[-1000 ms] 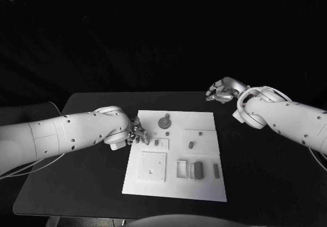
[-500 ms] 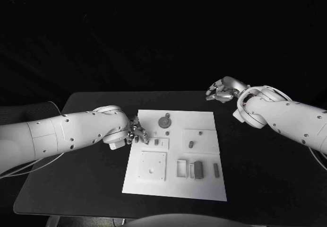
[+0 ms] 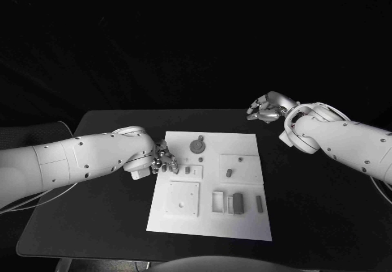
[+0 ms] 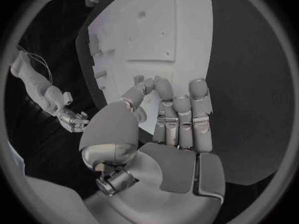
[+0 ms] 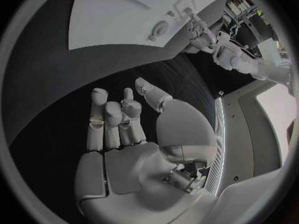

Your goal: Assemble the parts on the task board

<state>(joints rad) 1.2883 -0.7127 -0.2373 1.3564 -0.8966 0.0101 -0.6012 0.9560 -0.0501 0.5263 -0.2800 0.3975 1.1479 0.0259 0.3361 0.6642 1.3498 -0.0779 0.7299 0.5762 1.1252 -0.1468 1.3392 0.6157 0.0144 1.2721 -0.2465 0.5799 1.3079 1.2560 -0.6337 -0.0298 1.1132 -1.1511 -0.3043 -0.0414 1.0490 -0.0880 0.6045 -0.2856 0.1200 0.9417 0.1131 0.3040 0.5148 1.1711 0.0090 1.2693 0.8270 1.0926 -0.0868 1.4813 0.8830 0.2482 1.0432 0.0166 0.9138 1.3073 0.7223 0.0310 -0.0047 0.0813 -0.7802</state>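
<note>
No visible shift since the earlier frames: both arms and all parts as before.

Head view: one task board [image 3: 211, 187] mid-worktop [image 3: 98, 215]. Left robot hand [image 3: 163, 161] at the board's left edge, fingertips beside a small part [image 3: 187, 169]. Right robot hand [image 3: 266, 109] off the board's far corner, fingers loosely curled, holding nothing. One round part [image 3: 197, 147]; two open trays and two dark bar parts [image 3: 238, 203] in a row.

Left wrist view: left robot hand [image 4: 171, 115], fingers bent and close together over the board's edge; whether it grips anything, cannot tell.

Right wrist view: right robot hand [image 5: 121, 134] apart-fingered, empty, above bare worktop.
</note>
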